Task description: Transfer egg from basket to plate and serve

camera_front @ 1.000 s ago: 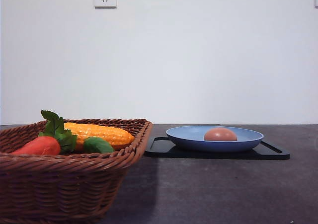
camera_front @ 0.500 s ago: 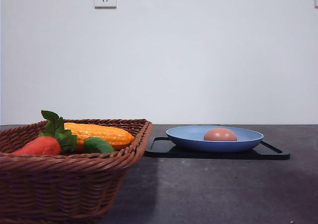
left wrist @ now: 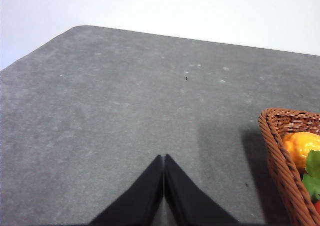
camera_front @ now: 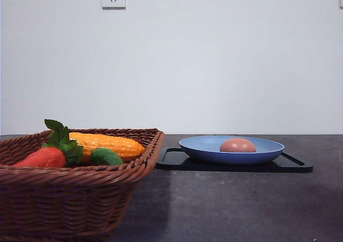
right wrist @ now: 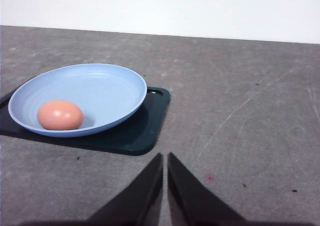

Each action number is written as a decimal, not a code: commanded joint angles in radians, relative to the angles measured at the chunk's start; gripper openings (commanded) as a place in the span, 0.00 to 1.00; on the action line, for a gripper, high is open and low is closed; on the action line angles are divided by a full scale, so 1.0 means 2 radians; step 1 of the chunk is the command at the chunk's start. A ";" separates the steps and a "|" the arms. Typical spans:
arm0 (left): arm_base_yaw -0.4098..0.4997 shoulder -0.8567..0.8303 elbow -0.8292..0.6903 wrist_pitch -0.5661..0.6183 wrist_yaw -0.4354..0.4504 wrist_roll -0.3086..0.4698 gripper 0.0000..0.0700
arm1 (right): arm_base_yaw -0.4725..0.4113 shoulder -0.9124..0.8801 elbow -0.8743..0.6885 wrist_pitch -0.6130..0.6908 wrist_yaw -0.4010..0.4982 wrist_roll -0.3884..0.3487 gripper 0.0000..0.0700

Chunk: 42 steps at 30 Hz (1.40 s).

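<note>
The pinkish-brown egg (camera_front: 237, 145) (right wrist: 60, 115) lies inside the light blue plate (camera_front: 203, 146) (right wrist: 100, 90), which rests on a black tray. The brown wicker basket (camera_front: 69, 199) (left wrist: 280, 151) stands at the left front of the table. My right gripper (right wrist: 165, 158) is shut, its fingers pressed together over bare table beside the tray, apart from the plate. My left gripper (left wrist: 164, 160) is shut too, above bare grey table beside the basket's corner. Neither holds anything.
A flat black tray (camera_front: 292, 164) (right wrist: 145, 131) sits under the plate. In the basket lie a red-orange carrot with green leaves (camera_front: 43, 157), a yellow corn cob (camera_front: 112, 144) (left wrist: 301, 148) and a small green vegetable (camera_front: 105, 157). A white wall stands behind the table.
</note>
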 commanded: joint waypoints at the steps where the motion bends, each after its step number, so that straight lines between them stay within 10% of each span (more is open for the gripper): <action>1: 0.000 -0.001 -0.011 -0.010 0.000 -0.001 0.00 | 0.000 -0.001 -0.003 0.001 0.002 0.011 0.00; 42: 0.000 -0.001 -0.011 -0.010 0.000 -0.001 0.00 | 0.000 -0.001 -0.003 0.002 0.003 0.011 0.00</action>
